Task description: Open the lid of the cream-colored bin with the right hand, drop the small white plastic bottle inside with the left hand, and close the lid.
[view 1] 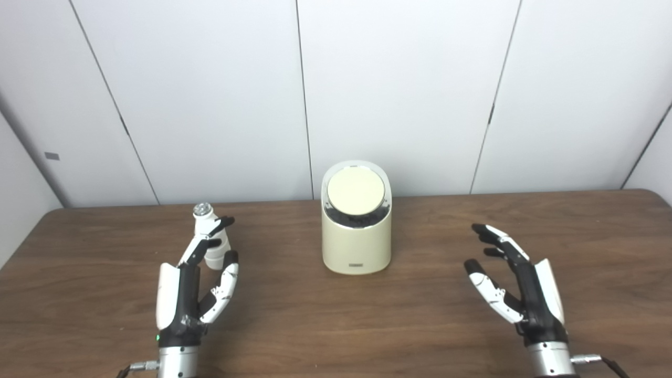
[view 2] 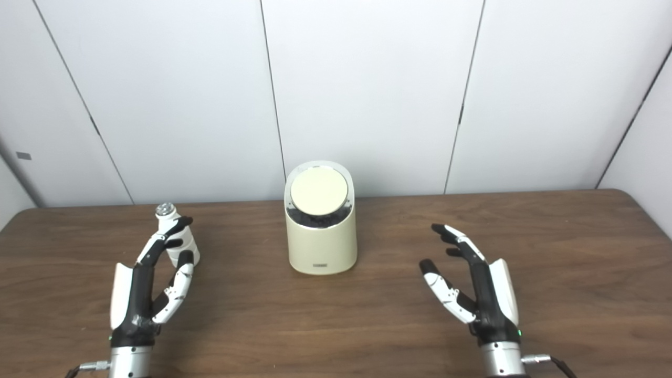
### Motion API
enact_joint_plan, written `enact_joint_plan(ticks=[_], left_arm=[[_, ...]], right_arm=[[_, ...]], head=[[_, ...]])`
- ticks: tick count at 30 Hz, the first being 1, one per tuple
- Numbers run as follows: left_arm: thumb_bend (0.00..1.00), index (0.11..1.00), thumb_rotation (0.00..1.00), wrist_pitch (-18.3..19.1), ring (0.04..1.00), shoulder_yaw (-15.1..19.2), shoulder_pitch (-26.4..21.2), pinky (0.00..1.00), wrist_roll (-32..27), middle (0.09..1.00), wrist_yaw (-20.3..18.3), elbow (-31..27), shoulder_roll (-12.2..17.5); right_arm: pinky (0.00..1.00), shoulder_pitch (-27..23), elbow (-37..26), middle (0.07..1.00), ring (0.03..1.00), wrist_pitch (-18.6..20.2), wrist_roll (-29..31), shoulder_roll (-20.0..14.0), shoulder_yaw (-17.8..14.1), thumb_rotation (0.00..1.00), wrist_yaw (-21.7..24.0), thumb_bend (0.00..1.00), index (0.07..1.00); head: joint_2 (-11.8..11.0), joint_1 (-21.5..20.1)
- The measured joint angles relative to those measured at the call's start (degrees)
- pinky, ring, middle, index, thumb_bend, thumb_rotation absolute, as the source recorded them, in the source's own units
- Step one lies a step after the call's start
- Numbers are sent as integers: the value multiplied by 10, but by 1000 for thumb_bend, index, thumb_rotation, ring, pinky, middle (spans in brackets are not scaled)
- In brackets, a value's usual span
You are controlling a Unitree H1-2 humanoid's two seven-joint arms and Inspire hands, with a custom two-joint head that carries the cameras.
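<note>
Wooden table [view 1: 367, 325]: one bin [view 1: 357, 241], one bottle [view 1: 209, 236], each robot hand [view 1: 197, 283] [view 1: 517, 286] spread, empty.

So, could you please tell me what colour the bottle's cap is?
Silver, on the white bottle; clearest in the left eye view.

A plain lab or test room. A brown wooden table [view 1: 336, 325] stands against bare white wall panels [view 1: 399, 94]. Little else shows.
</note>
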Motion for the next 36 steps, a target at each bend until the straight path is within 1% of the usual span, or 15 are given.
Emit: enact_joint_plan(ticks=[1,2,4,5,8,11,14,17,20,21,24,27,30,33,36], left_arm=[[204,814,621,0,831,2,1,734,0,847,-2,-2,-1],[207,814,621,0,830,3,2,732,0,847,-4,-3,-1],[212,813,624,0,828,5,2,731,1,845,-8,-3,-2],[212,814,625,0,829,6,2,732,1,845,-9,-4,-4],[211,815,618,0,831,8,3,736,3,847,-13,-5,-6],[214,816,628,0,832,10,3,738,8,848,-14,-6,-9],[217,815,632,0,832,11,2,740,10,848,-16,-6,-11],[222,816,638,0,832,13,3,738,10,848,-18,-7,-11],[221,818,656,0,831,14,4,737,10,848,-19,-7,-11],[221,818,656,0,831,14,4,737,10,848,-19,-7,-11],[216,816,645,0,831,14,4,737,11,848,-19,-7,-12],[220,817,644,0,831,14,3,735,11,847,-19,-7,-13],[219,815,647,0,832,14,3,737,11,847,-21,-8,-13],[215,809,627,0,831,15,4,735,11,845,-21,-8,-13],[219,808,640,0,833,15,5,737,13,844,-21,-9,-14]], right_arm=[[853,-11,-13,940,919,21,2,-6,2,863,19,855,941],[876,-25,-23,956,937,42,4,-12,4,864,37,905,957],[902,-66,-40,977,960,83,5,-24,5,872,65,978,984],[896,-90,-46,984,960,101,4,-27,5,872,72,990,992],[887,-142,-55,988,959,145,-5,-24,14,863,87,1000,1000],[892,-173,-57,988,960,185,-18,-9,27,850,94,1000,1000],[812,-190,-58,994,944,216,-23,-2,34,813,103,1000,1000],[803,-214,-58,1000,944,235,-34,3,42,771,105,1000,1000],[853,-243,-50,1000,972,243,-51,6,53,683,104,1000,1000],[853,-255,-41,1000,972,247,-53,9,56,683,104,1000,1000],[866,-272,-15,1000,979,254,-54,19,62,598,102,1000,1000],[844,-277,17,1000,969,253,-54,32,68,514,93,1000,1000],[839,-279,49,1000,977,253,-59,36,72,508,84,1000,1000],[927,-290,78,1000,997,257,-87,36,87,497,65,1000,1000],[952,-304,96,1000,1000,265,-109,37,98,494,60,1000,1000]], head=[[0,0],[0,0],[1,0],[1,0],[0,1],[0,1],[0,1],[0,1],[0,1],[0,1],[0,1],[2,2],[3,4],[3,4],[4,5]])
